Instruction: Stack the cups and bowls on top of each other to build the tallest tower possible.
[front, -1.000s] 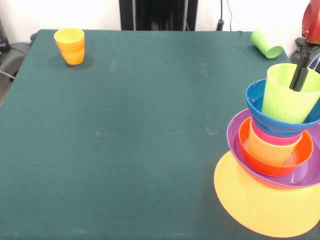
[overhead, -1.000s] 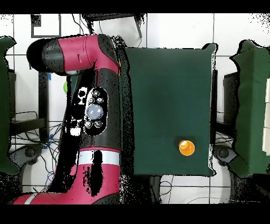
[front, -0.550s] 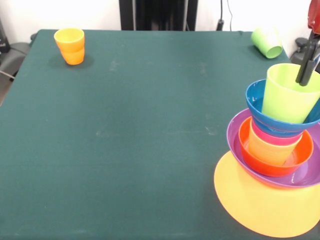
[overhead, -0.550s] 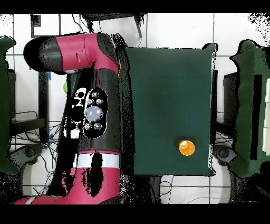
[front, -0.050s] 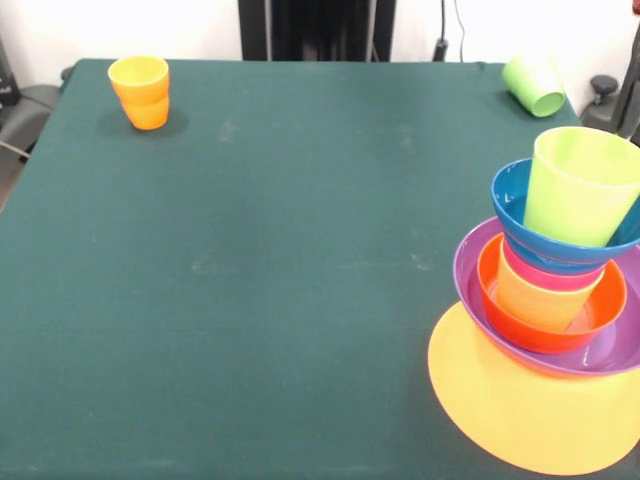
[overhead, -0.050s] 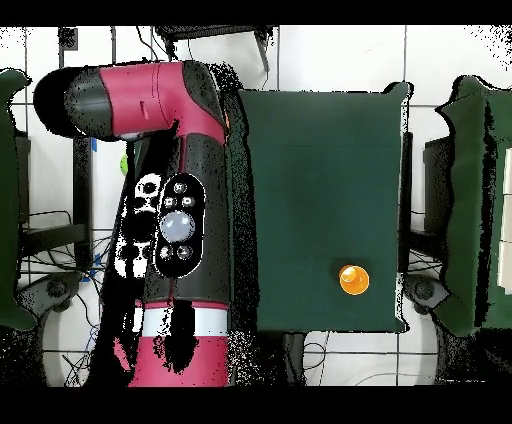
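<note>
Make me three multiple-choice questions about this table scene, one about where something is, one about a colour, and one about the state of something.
1. Where does the orange cup stand in the front view?
A. Far left corner of the table
B. Inside the blue bowl
C. On the yellow plate-like bowl

2. What colour is the cup at the top of the tower?
A. Red
B. Lime green
C. Purple

3. How does the light green cup at the far right corner lie?
A. Upright
B. Upside down on its rim
C. Tipped on its side

Answers:
1. A: it stands alone near the far left corner of the green table.
2. B: a lime green cup sits in the blue bowl, highest in the stack.
3. C: its closed base faces sideways toward the camera.
</note>
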